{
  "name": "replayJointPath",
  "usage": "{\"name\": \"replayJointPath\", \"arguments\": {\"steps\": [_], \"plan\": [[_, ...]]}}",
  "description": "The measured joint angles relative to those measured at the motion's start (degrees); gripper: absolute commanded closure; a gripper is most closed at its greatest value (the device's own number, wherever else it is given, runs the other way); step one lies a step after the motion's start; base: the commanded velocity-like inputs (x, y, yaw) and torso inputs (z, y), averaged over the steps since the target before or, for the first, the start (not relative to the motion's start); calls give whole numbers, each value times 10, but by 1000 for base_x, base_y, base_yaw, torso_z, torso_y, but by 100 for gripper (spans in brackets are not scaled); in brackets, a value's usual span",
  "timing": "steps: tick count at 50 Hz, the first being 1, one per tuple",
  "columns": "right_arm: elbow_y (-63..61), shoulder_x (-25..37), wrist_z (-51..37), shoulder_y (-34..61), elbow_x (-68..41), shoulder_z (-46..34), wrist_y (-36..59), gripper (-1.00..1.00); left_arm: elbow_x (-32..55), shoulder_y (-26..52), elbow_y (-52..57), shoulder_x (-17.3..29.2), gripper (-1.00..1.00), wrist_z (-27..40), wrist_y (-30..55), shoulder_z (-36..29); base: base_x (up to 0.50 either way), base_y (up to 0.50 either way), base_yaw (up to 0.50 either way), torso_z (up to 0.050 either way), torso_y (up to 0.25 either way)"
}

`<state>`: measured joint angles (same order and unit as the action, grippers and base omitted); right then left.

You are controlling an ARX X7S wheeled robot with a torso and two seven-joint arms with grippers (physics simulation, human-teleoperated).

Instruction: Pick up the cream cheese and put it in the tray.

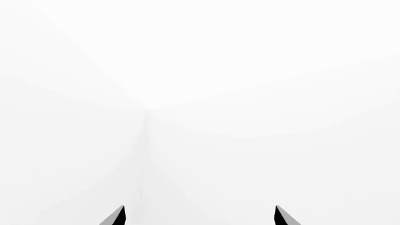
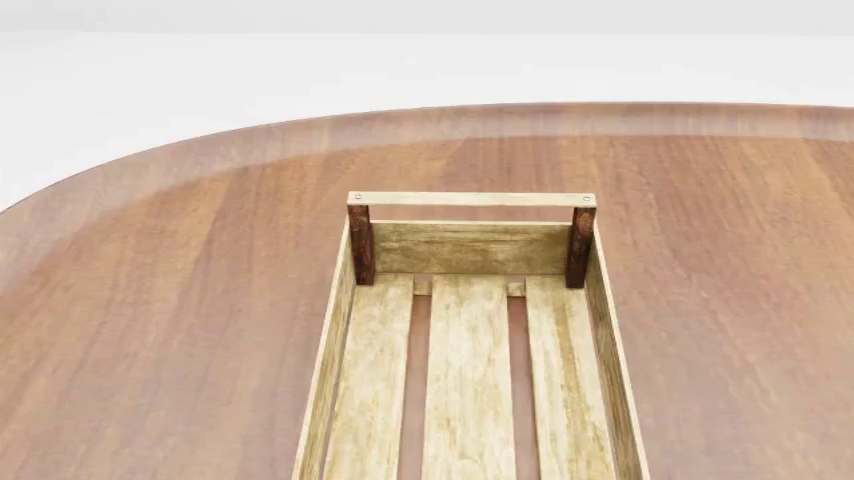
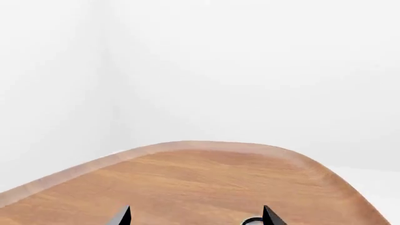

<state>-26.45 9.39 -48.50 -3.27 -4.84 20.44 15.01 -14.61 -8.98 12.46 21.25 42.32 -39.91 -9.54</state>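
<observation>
Right end effector (image 3: pixel 196 216) spread above table (image 3: pixel 187 183); tray (image 2: pixel 470 199) holds nothing.

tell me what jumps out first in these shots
The long slatted wooden tray dominates the head view, sitting mid-table with dark brown corner posts and nothing in it. Around it spreads the rounded brown table. No cream cheese shows in any view; the right wrist view catches the table's curved edge and a small round black-and-white object.
</observation>
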Motion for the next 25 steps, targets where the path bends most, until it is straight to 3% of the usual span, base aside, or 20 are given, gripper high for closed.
{"name": "replayJointPath", "arguments": {"steps": [25], "plan": [[46,3,9,3,-44,18,-12,-100,-3,0,3,3,-100,3,7,-2,0,0,0,0,0]]}}
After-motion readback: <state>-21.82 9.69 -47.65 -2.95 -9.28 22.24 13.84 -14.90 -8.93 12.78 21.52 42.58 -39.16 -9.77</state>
